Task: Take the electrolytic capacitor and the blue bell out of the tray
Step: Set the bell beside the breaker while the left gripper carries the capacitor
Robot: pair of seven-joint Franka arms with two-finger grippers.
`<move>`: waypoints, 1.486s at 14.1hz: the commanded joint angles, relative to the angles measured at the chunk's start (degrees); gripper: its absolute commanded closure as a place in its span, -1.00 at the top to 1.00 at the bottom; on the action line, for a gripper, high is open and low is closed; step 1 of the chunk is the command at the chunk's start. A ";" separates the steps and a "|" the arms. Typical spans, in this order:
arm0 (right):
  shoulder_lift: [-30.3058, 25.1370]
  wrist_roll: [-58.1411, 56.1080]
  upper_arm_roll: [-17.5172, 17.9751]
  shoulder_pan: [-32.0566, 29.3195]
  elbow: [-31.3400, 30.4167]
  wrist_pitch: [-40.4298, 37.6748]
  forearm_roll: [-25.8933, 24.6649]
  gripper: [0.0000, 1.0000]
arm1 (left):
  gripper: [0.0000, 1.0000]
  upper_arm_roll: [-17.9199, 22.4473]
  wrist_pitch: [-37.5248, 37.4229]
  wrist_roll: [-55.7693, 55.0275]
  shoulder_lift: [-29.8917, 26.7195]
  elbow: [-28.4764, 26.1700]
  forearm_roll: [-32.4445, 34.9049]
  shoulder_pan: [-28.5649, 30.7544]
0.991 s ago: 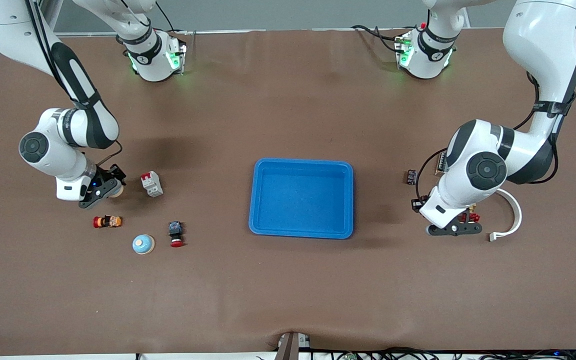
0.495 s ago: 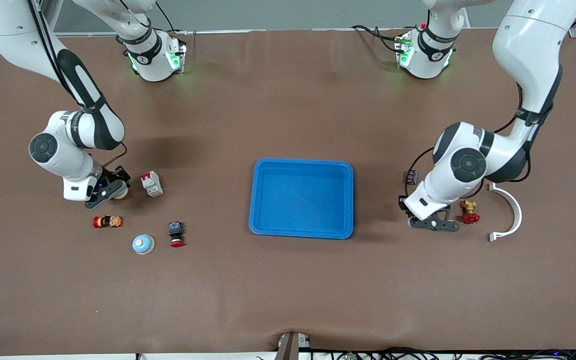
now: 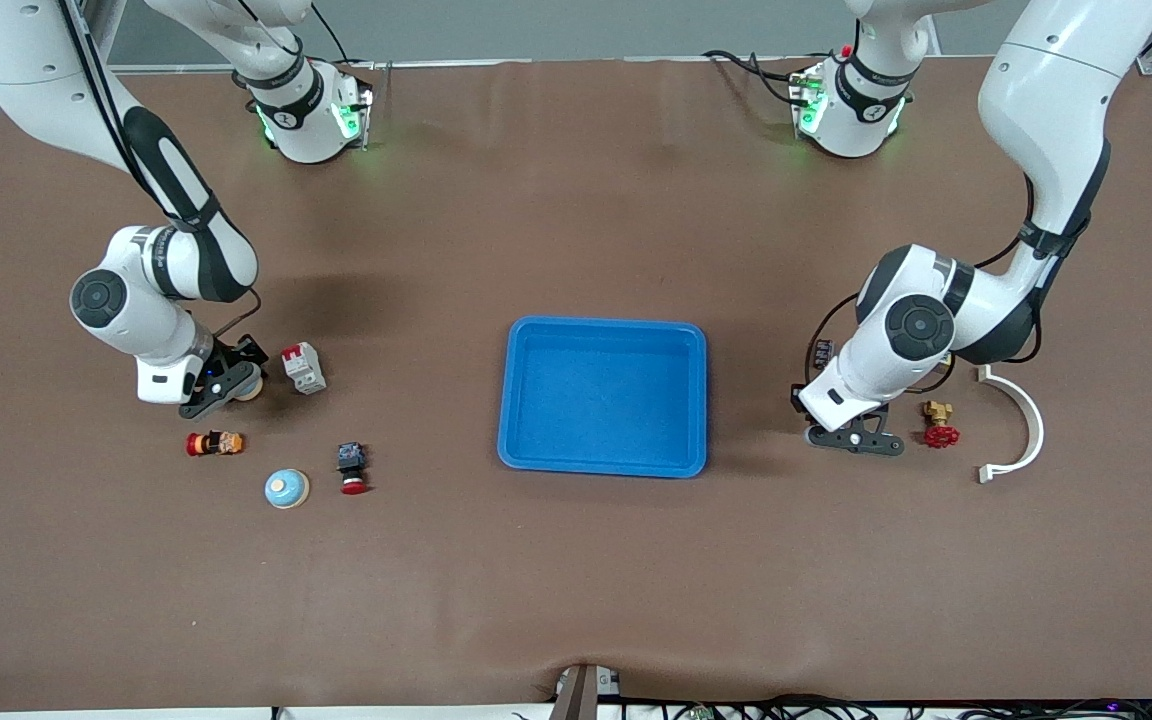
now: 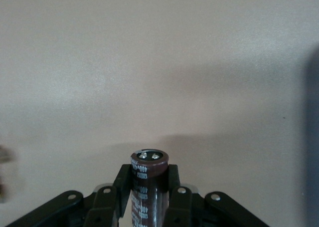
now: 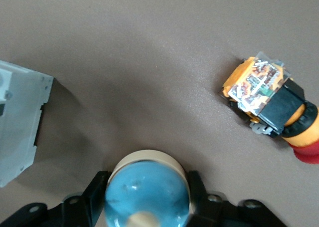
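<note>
Front view: blue tray [image 3: 604, 330] sits mid-bench, nothing in it, bare brown bench [image 3: 576, 580] all round its four edges and a wide open strip nearer the camera.

Left end effector [image 3: 856, 440] is over the bench between the tray's edge and a red-handled valve [image 3: 938, 428], close to both. Left wrist view: its fingers [image 4: 175, 192] are clamped on a dark brown capacitor [image 4: 148, 182], held upright, its top with two terminals showing; bench surface past it, with the blue tray's edge at the right and a blurred brown part at the left. A white curved bracket [image 3: 1021, 420] lies toward the left arm's end, well off the bench edge.

Right end effector [image 3: 221, 385] is low over the bench just beside a white and red breaker [image 3: 303, 367]. Right wrist view: the end effector [image 5: 147, 207] is clamped on a blue dome bell [image 5: 147, 197] with a cream rim. Orange and black part [image 5: 269, 100] lies near it, apart; the breaker's grey side [image 5: 20, 122] is close by.

Nearer the camera in the front view: that orange part [image 3: 215, 442], a second blue dome [image 3: 286, 488] and a red-capped push button [image 3: 351, 467], all apart from each other. Clear bench between the breaker and the tray.
</note>
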 commanded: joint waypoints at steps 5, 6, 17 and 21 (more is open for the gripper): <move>-2.72 0.55 0.19 0.00 0.10 -1.48 -0.23 1.00 | -1.00 -0.29 5.33 0.36 1.01 -2.70 2.74 1.76; -3.69 0.64 0.19 0.00 1.49 -4.63 -0.23 1.00 | -1.00 -0.29 5.42 0.36 1.09 -2.70 2.74 1.76; -9.15 21.88 0.36 6.49 32.51 -51.12 0.03 1.00 | -1.00 -0.02 6.65 0.27 2.24 -2.79 3.62 2.64; -12.56 32.52 0.36 9.04 35.08 -55.10 0.03 1.00 | -1.00 0.07 6.82 0.27 2.59 -2.79 3.62 2.91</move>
